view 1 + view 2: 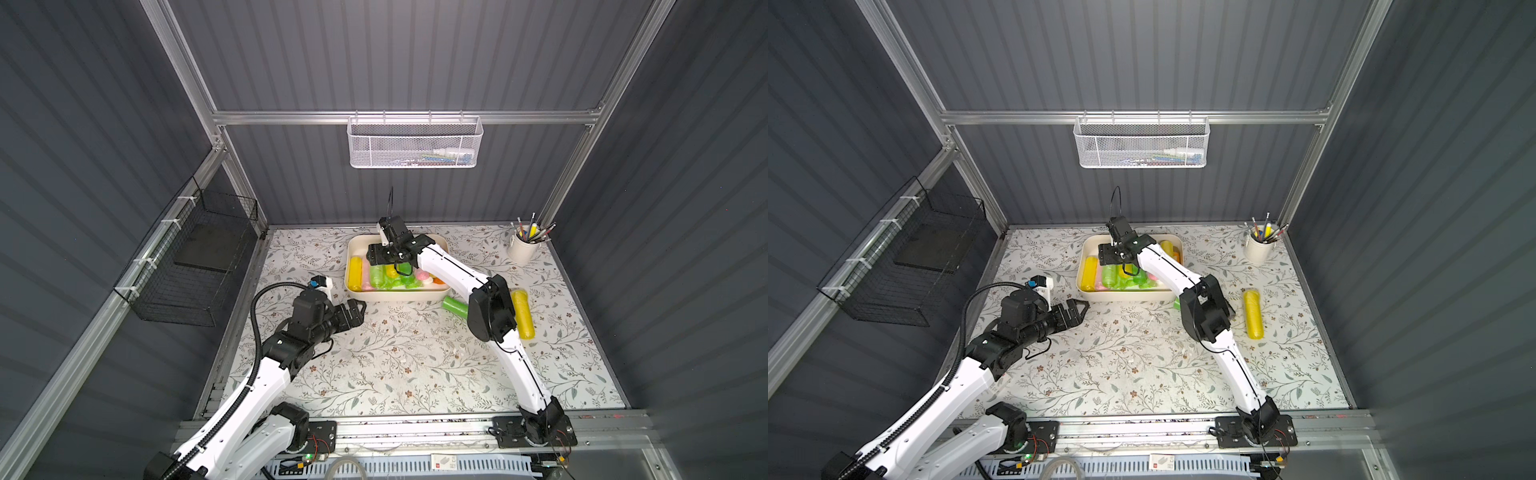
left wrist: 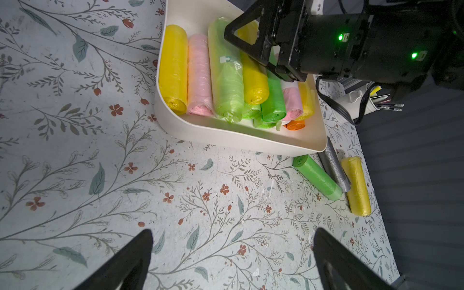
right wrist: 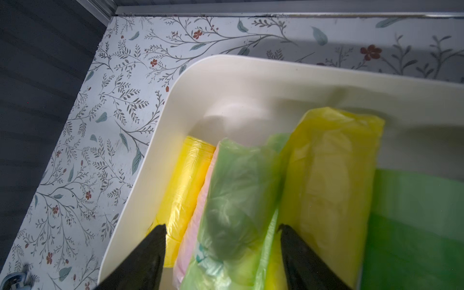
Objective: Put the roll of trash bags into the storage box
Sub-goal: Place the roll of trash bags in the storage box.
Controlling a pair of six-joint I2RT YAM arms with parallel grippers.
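1. Right wrist view showed the pale green roll [image 3: 236,200] lying inside the storage box [image 3: 226,75], on top of other rolls and close to one rounded corner.
2. Its film was thin, half transparent and wrinkled, and it looked loosely wound. The left wrist view showed a small white label [image 2: 226,59] on it.
3. The right gripper [image 3: 221,227] hung over this roll with one jaw on each side. The jaws were apart and did not press it, so I judged the roll released.
4. The box was cream and shallow, with yellow, pink, green and orange rolls packed side by side, some stacked.
5. By my judgement, placing this roll was nearly finished, and only lifting the arm away was left.
6. Outside, a green roll [image 2: 317,177], a grey roll [image 2: 334,168] and a yellow roll [image 2: 356,185] lay on the table [image 2: 75,150] near the box. If they count, they were not yet put in.
7. The left gripper [image 2: 232,233] hung above the table beside the box, with jaws wide and empty.
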